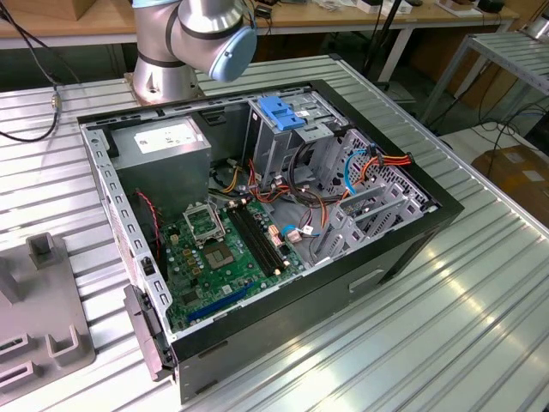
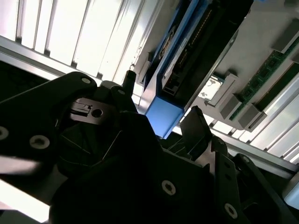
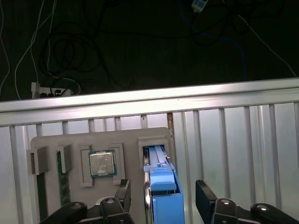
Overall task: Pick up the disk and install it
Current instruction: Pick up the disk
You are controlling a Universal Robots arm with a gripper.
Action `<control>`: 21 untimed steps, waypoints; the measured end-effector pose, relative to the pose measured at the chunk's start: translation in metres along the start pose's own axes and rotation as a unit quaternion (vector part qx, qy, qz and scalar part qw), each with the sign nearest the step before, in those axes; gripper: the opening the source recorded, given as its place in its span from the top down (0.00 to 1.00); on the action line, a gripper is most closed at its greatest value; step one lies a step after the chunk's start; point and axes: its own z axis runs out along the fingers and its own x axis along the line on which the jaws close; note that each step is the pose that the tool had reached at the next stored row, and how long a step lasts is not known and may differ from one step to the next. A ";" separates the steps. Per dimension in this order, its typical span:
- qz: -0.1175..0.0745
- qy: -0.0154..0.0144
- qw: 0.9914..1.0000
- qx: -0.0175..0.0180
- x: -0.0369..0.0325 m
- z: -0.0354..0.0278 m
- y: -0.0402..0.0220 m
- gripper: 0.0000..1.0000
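Gripper (image 3: 163,184): black, seen in both wrist views, jaws spread wide and gripping nothing.
Disk (image 3: 162,196): between the jaws, standing on edge in a slot of the grey fixture tray (image 3: 93,140). Its blue carrier end faces the gripper and its dark body (image 2: 196,51) runs away from it.
Fingers (image 3: 205,196): one on each flat side of the disk, with a gap on both sides in the first wrist view (no contact that I can make out).
Processor chip (image 3: 102,163): outside the jaws, past one finger, lying flat in its own recess of the same tray.
Memory module (image 3: 60,182): green, further out on that same side, upright between grey posts.
Table (image 3: 233,135): slatted aluminium, under the tray and stretching out past the other finger.
Cables (image 3: 70,51): on the dark floor beyond the table's edge, well ahead of the jaws.
Computer case (image 1: 283,330): open on the slatted table in the exterior view. It shows the motherboard (image 1: 219,249), the power supply (image 1: 167,146) and a blue bracket (image 1: 279,112) atop the drive cage (image 1: 313,137) (how far it lies from the jaws I cannot tell).
Robot arm (image 1: 197,34): its lower joints stand behind the case.
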 end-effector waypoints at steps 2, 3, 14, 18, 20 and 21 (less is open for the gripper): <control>0.000 0.000 1.000 0.000 0.0000 0.0007 0.0004 0.35; 0.000 0.000 1.000 0.000 0.0000 0.0009 0.0006 0.42; -0.004 0.000 1.000 0.000 -0.0002 0.0057 0.0015 0.51; -0.004 0.000 1.000 0.000 0.0022 0.0057 0.0012 0.51; -0.004 0.000 1.000 0.000 0.0023 0.0057 0.0012 0.51; -0.004 0.000 1.000 0.000 0.0023 0.0057 0.0012 0.51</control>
